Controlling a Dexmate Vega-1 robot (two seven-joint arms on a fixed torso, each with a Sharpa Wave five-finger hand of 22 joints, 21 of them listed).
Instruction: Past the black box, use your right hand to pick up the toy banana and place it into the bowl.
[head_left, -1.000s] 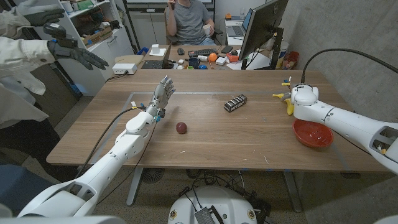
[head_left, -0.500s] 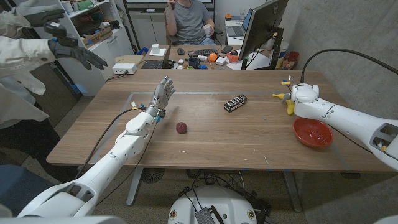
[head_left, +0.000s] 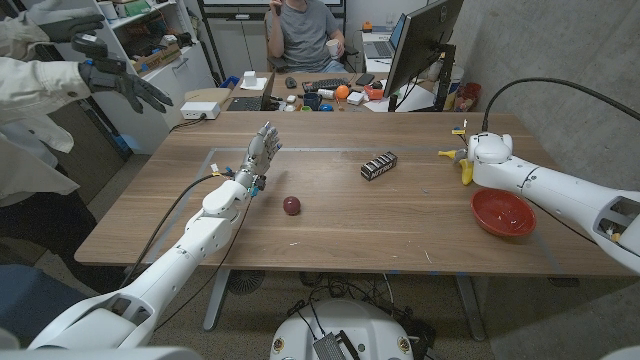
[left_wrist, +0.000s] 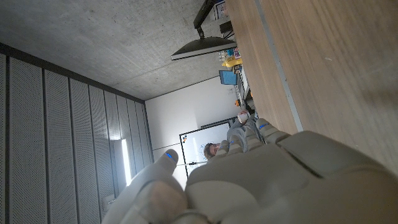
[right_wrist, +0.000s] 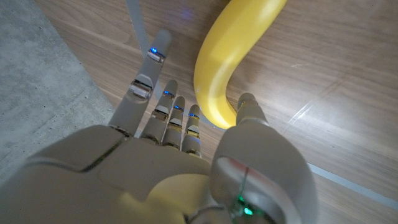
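Yellow curved toy banana (right_wrist: 231, 56) lies on the wooden surface (head_left: 400, 215) at far right, just beside the red round bowl (head_left: 503, 213). Right hand (head_left: 487, 153) is over it, thumb (right_wrist: 249, 109) and fingers (right_wrist: 177, 115) around the banana; whether it grips is unclear. Striped black box (head_left: 379, 165) sits well apart toward the middle, dark red ball (head_left: 291, 205) beyond. Left hand (head_left: 262, 150) released, fingers extended. A person's gloved hand (head_left: 122, 82) at left edge.

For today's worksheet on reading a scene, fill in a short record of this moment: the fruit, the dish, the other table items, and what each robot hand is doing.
fruit: banana on the table, not lifted
dish: bowl, red, nothing in it
right robot hand: fingers around the banana, grip not clear
left robot hand: open, fingers apart, holding nothing
box: black, mid-table
ball: dark red, near left robot hand
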